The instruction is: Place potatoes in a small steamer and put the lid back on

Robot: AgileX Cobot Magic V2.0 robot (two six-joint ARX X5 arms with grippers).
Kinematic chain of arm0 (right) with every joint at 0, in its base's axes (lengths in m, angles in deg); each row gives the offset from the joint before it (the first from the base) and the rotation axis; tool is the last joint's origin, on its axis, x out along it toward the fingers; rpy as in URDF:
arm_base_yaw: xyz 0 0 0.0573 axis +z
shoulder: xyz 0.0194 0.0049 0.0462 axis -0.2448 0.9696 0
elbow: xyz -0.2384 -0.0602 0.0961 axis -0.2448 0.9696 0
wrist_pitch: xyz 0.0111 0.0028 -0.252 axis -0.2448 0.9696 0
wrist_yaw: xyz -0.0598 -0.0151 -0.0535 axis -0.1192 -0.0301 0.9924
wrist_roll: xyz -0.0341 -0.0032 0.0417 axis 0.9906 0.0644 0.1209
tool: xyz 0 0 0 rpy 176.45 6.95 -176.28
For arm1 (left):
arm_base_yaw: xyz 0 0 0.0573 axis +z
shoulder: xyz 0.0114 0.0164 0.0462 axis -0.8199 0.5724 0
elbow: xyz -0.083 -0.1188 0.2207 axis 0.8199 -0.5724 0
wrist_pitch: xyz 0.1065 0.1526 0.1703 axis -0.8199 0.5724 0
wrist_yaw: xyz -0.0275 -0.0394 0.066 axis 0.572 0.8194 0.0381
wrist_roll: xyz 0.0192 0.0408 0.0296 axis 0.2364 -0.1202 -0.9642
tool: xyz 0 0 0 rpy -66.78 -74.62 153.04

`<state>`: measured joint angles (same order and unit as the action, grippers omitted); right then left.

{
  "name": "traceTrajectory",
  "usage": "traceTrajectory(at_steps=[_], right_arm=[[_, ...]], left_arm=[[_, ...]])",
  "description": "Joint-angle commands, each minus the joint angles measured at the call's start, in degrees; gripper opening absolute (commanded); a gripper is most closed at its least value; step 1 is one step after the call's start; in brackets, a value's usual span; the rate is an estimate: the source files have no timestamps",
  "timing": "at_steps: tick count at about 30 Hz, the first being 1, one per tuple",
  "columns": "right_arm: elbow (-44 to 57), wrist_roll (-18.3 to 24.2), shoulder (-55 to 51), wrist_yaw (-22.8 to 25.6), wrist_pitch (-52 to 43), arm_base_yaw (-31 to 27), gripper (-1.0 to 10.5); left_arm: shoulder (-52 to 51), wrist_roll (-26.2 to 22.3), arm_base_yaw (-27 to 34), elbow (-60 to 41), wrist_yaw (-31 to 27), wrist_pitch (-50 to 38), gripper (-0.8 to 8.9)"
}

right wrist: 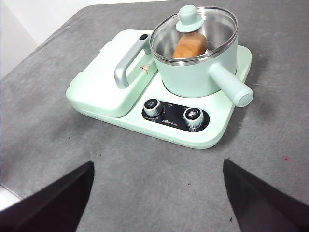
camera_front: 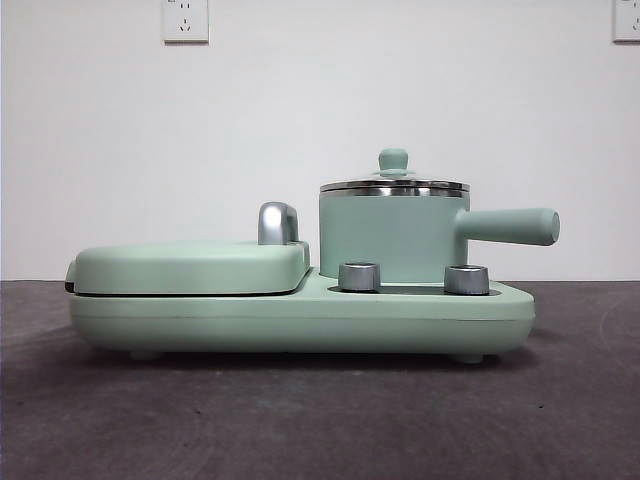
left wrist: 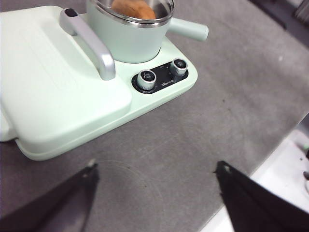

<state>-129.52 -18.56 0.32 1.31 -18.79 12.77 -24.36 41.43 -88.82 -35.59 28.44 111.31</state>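
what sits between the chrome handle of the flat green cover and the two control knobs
Nothing stands there: only the bare mint-green cooker base lies between the chrome handle and the two steel knobs, shown in the right wrist view.

Green cooker base [camera_front: 300,325], grill cover [camera_front: 190,265], two knobs [right wrist: 153,107].

Front view: steamer [camera_front: 390,235] wall hides the potato [right wrist: 190,45] — dial markings unreadable.

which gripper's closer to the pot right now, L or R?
Right, though only slightly. The left gripper hangs open near the pot; the right gripper, open too, sits somewhat closer to it. Neither touches it.
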Motion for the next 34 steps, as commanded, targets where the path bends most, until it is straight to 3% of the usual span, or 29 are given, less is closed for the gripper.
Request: traceTrajectory(at_steps=[1, 2, 3, 22, 28, 34], right_arm=[[-0.33, 0.68, 0.33, -0.17, -0.70, 0.33, 2.3], [-0.33, 0.72, 0.33, -0.35, -0.68, 0.33, 0.6], [-0.33, 0.87, 0.33, -0.55, -0.70, 0.33, 0.1], [-0.35, 0.28, 0.26, 0.24, -0.68, 0.31, 0.2], [-0.35, 0.28, 0.26, 0.26, -0.70, 0.31, 0.2], [-0.35, 0.26, 0.26, 0.13, -0.70, 0.31, 0.2]], left_arm=[[-0.35, 2.29, -0.35, -0.39, -0.35, -0.90, 0.06], [-0.46, 2.10, -0.35, -0.39, -0.39, -0.87, 0.22], [-0.46, 1.62, -0.35, -0.39, -0.39, -0.98, 0.12], [-2.25, 1.46, 1.33, -0.63, -0.59, -1.07, 0.19], [-6.58, -0.59, 11.74, -4.35, -0.59, -4.66, 0.19], [-13.81, -2.84, 24.15, -17.64, -0.59, -20.22, 0.19]])
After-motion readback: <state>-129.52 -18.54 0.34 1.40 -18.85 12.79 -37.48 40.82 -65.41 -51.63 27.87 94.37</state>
